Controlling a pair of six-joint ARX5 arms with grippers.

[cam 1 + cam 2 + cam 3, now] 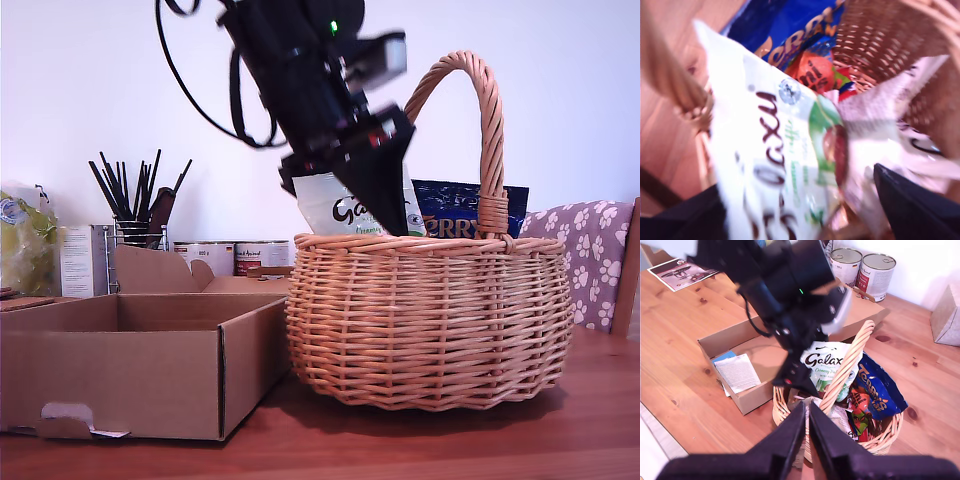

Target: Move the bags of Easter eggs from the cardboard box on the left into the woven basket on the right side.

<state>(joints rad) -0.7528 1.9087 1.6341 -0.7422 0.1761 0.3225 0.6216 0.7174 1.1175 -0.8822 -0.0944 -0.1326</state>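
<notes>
Cardboard box (140,365) sits closest in the exterior view, at its left, no pouches showing in it from here. Just beside it, wicker basket (430,320). My first gripper (385,205) dips into the basket by the white Galaxy bag (335,205), bag upright, its lower end hidden behind the rim. Blue Terry's bag (465,212) stands behind, near the handle.

First wrist view, blurred: Galaxy bag (770,165) fills the frame between the dark jaws, which stand wide apart. Terry's bag (785,30) and a red-orange pouch (812,70) lie below inside the basket (875,40).

Second wrist view: my second gripper (808,427) hangs above the basket (785,412), jaws near closed with a thin gap, holding nothing. Box (727,342) holds only a paper leaflet (737,372) and something blue under it. Galaxy bag (822,362), Terry's bag (880,387) and red pouch (860,407) are all in the basket.

Handling guess: pouch is light, floppy, glossy so slippery, lumpy eggs shift inside; grab the flat sealed top edge, not the belly.
</notes>
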